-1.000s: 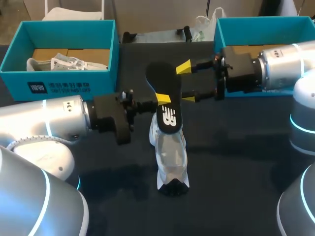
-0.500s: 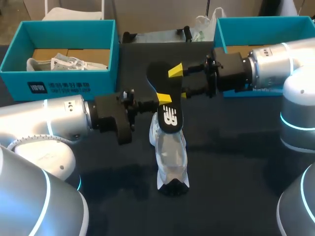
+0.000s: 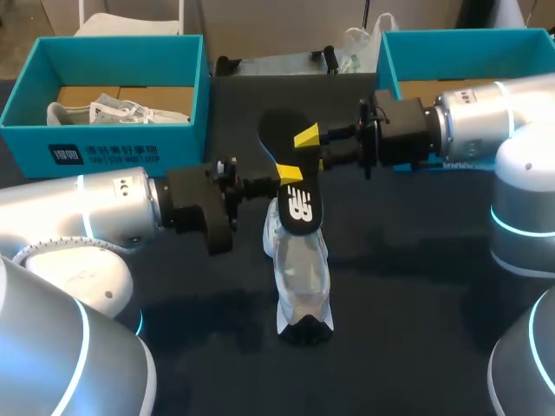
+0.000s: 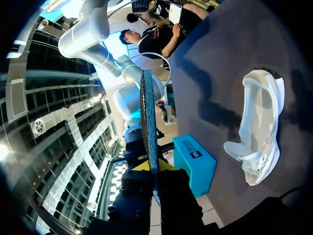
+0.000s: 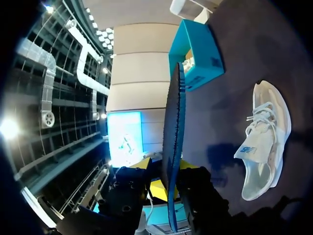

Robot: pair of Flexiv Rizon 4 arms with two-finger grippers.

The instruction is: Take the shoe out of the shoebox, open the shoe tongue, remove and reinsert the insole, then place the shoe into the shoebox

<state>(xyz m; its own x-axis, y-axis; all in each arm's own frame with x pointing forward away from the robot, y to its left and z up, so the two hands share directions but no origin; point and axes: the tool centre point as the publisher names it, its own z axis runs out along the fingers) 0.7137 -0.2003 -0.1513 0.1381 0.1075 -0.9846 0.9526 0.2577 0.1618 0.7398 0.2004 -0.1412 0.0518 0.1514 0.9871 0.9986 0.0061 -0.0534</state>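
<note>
The right arm [image 3: 486, 126] has pushed in from beside the right shoebox [image 3: 390, 61] toward the middle. Its right tool [image 3: 314, 147] has narrowed from a wide gape to a small gap around the upper part of the black insole [image 3: 286, 152], while the left arm [image 3: 87, 217] and left tool [image 3: 286, 173], clamped on the insole's middle, have kept their place. The dark surface [image 3: 416, 286] carries two teal shoeboxes at its far corners. Two white shoes show: a boxed shoe [image 3: 113, 111] in the left shoebox [image 3: 104, 143] and a loose shoe [image 3: 301, 269] lying under the single raised insole.
</note>
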